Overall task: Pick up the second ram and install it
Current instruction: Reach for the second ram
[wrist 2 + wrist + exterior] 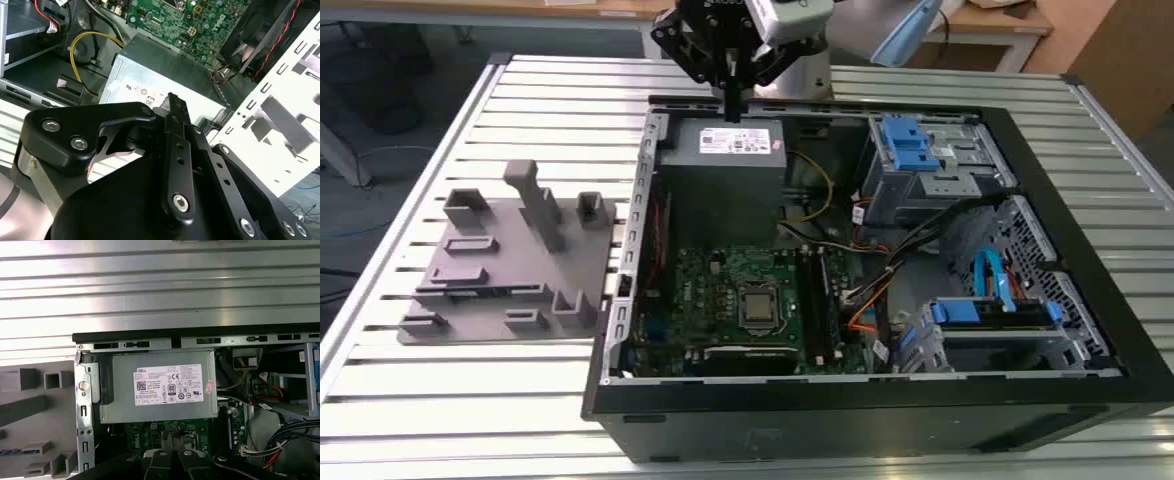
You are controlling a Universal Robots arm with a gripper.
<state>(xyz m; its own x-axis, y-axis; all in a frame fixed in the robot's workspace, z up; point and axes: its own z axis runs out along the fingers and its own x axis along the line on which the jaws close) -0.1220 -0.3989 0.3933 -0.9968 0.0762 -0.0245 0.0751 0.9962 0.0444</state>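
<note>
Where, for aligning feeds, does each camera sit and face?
Exterior view: off the arm, high, looking down on the open computer case and holder tray; gripper over the power supply.
First wrist view: on the arm, facing the power supply; gripper links show.
Second wrist view: on the arm, along the gripper.
Shared: the power supply.

Slatted metal table (467, 400), pale wooden desks (494, 10) behind, dark floor (447, 55), perhaps a wooden cabinet (1121, 45) beyond

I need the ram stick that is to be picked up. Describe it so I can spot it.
Find the grey holder tray at the exterior view's left of the open computer case. The second ram lies in it: a thin dark blue strip among all-grey blocks.
</note>
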